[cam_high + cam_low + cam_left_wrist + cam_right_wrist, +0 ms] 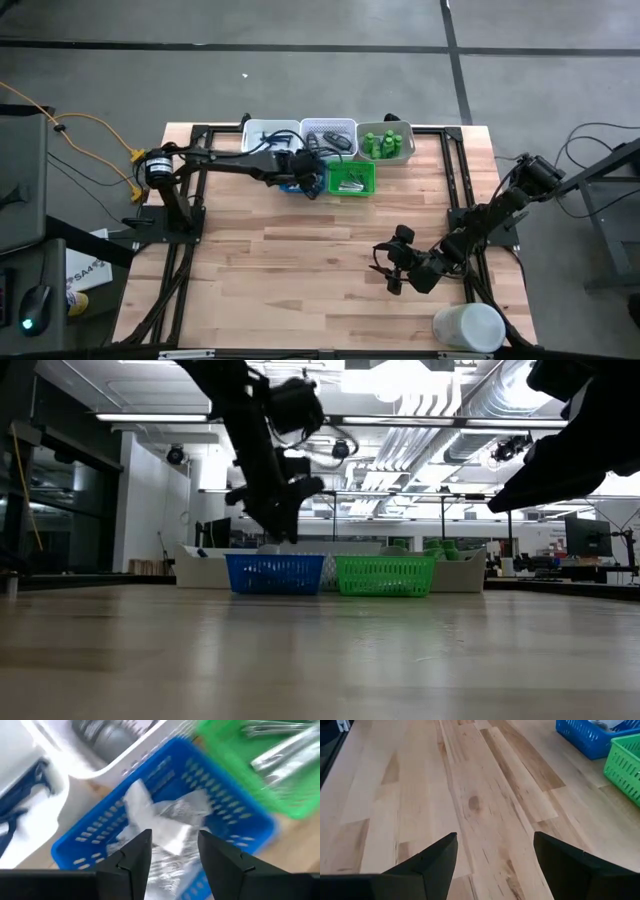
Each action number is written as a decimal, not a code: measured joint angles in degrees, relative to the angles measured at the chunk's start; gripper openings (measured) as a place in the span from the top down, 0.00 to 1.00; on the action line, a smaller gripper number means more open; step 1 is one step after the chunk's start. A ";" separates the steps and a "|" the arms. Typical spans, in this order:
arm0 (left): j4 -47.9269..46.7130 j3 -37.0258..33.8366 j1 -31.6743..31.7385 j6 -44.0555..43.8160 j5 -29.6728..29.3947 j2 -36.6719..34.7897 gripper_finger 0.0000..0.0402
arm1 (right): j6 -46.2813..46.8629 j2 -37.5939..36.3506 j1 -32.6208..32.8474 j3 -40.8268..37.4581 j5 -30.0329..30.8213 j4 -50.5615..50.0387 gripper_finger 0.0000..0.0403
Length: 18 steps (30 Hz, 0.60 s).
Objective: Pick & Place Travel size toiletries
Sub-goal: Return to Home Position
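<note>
Left gripper (174, 837) hovers over the blue basket (85, 837), fingers parted, nothing between them. Crumpled white packets (172, 815) lie inside that basket, which sits just beside the green basket (295, 805) holding silvery tubes (285, 750). Right gripper (495, 840) hangs above bare table (470, 795) near the front, fingers wide apart, empty.

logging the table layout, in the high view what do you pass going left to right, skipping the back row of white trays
blue basket with the left pincer open over it → green basket → right pincer, open above the tabletop → large white container
</note>
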 joint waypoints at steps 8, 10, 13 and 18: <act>-1.01 0.02 -5.17 1.56 -8.65 -4.13 0.60 | -0.08 0.00 -0.49 0.02 0.16 3.26 0.36; -0.23 0.04 -6.37 3.22 -10.09 -4.80 0.60 | -0.10 0.00 -0.79 0.04 -0.17 4.66 0.36; -0.40 0.02 -8.04 5.17 -11.65 -5.31 0.60 | -0.21 0.00 -1.00 0.07 -0.17 6.36 0.36; -0.06 -0.52 -9.63 3.90 -16.57 -5.31 0.60 | -0.10 0.00 -2.75 0.07 1.44 6.78 0.36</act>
